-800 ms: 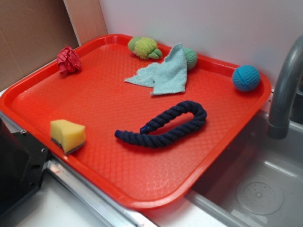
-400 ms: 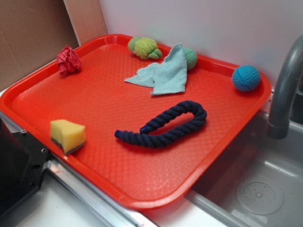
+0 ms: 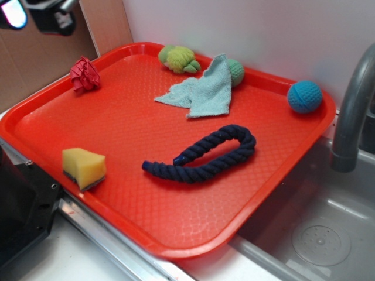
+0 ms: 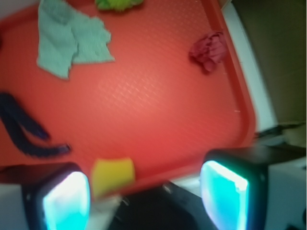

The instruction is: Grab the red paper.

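Hovering with open, empty gripper [image 4: 144,191] high above the tray's [image 3: 35,111] near-left edge, needing to be reaching forward and right, descending squarely over the red paper [image 4: 209,49] lying ahead by the rim.

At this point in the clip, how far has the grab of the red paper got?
Barely begun. The red paper lies untouched near the far left corner of the tray. The gripper is high over the tray's near edge, fingers spread with nothing between them; in the exterior view only its tip shows at the top left corner. What is in hand is the approach. Left: move over the paper, descend, close on it and lift.
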Action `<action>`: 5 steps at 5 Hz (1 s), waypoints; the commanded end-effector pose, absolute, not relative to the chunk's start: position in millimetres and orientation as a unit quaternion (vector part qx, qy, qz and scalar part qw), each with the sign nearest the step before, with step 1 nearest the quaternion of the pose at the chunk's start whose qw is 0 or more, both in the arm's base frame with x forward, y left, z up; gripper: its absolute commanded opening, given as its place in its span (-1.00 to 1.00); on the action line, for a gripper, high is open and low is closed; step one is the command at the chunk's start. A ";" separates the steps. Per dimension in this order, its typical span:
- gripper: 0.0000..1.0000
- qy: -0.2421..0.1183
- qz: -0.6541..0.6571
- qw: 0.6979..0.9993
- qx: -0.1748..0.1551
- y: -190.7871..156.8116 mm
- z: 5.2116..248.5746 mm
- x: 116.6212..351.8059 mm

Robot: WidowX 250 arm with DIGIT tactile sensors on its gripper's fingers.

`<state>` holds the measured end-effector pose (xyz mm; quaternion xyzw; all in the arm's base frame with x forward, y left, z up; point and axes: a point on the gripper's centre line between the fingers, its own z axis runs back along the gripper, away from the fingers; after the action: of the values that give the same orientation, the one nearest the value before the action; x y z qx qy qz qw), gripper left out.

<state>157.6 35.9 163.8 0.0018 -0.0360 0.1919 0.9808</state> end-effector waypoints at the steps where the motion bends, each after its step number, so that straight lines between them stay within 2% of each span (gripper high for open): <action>1: 1.00 -0.085 0.314 0.946 0.016 77.8 123.6 183.0; 2: 1.00 -0.082 0.339 0.937 0.019 93.4 108.7 187.7; 3: 1.00 -0.078 0.341 0.936 0.039 104.8 102.4 187.0; 5: 1.00 -0.065 0.320 0.943 0.055 128.5 79.6 198.8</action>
<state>195.6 116.8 67.2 0.0512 -0.0416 0.3164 0.9463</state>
